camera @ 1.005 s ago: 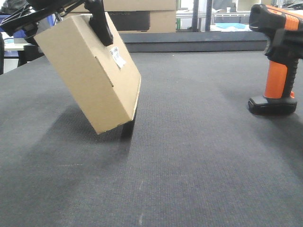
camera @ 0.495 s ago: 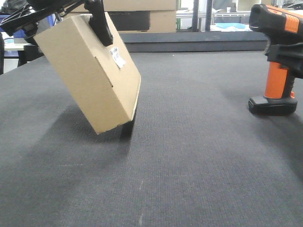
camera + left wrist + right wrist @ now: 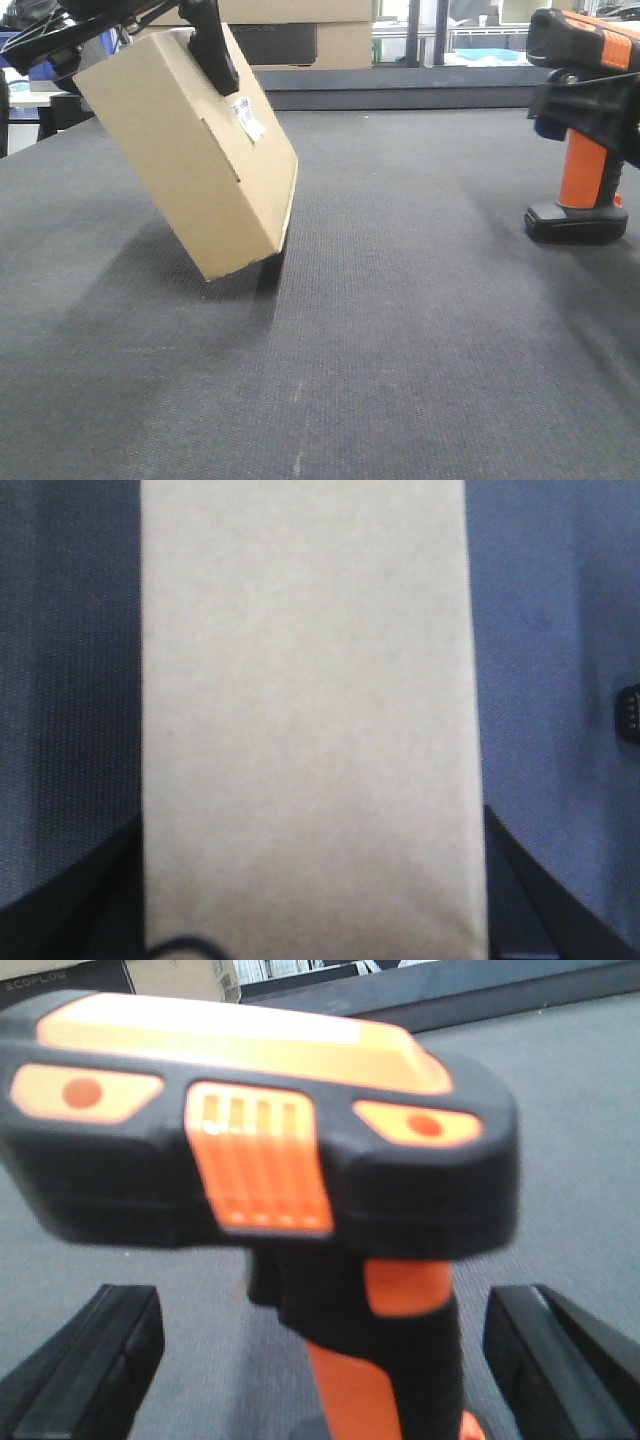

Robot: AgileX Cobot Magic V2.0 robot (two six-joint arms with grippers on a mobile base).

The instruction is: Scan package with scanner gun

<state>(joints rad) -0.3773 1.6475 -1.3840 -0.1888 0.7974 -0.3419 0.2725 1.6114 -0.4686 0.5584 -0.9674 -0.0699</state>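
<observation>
The package (image 3: 185, 150), a plain brown box with a white label (image 3: 248, 118), hangs tilted at the left, its low corner just over the dark mat. My left gripper (image 3: 190, 45) is shut on its top end; one black finger (image 3: 215, 50) lies across the labelled face. In the left wrist view the package (image 3: 300, 700) fills the space between the fingers (image 3: 80, 900). The scanner gun (image 3: 585, 60) stands upright on its base at the right. My right gripper (image 3: 320, 1360) is open, its fingers (image 3: 95, 1360) on either side of the orange handle (image 3: 360, 1390) without touching it.
Larger cardboard boxes (image 3: 300, 30) with a dark panel stand behind the mat's raised back ledge (image 3: 420, 90). A blue tray (image 3: 490, 55) lies farther back. A small black object (image 3: 628, 712) shows at the right edge of the left wrist view.
My right gripper has come in from the right and now straddles the scanner gun's handle. The package and my left gripper have not moved.
</observation>
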